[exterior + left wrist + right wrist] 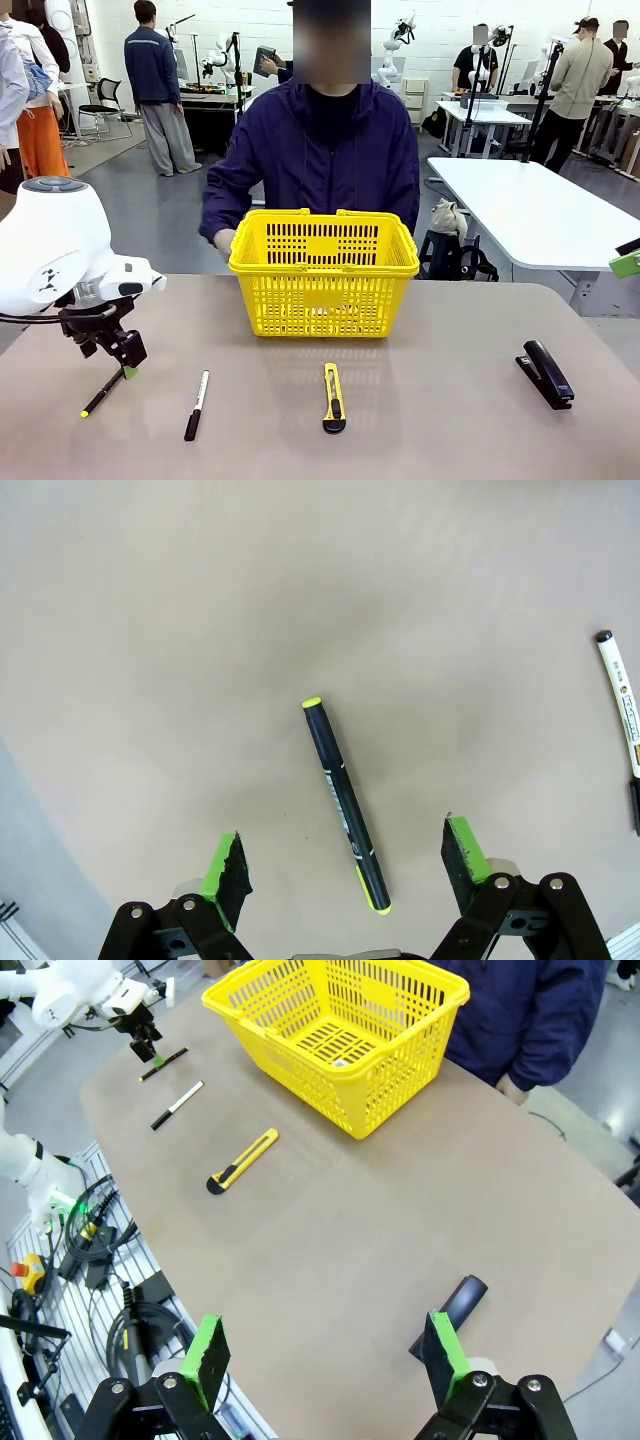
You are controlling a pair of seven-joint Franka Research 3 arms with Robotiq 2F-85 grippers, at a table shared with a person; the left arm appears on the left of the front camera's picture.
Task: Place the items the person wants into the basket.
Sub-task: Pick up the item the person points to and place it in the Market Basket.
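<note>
The yellow basket (pixel 323 270) (pixel 340 1030) stands at the far middle of the table, with the person (pixel 320 150) right behind it and a hand (pixel 225 240) at its left end. A thin black pen (pixel 100 393) (pixel 345 805) with a yellow-green tip lies at the near left. My left gripper (pixel 125 365) (pixel 343 835) hovers just above it, open, with the pen between its fingers and untouched. A white marker (pixel 197 404) (pixel 622 700) with a black cap lies just to the right of the pen. My right gripper (pixel 325 1325) hangs open high over the table's right side, holding nothing.
A yellow-and-black utility knife (pixel 333 397) (pixel 243 1160) lies in front of the basket. A black stapler (pixel 546 373) (pixel 450 1325) sits near the right edge. Bare tabletop (pixel 440 400) stretches between them. Other tables and people stand farther back.
</note>
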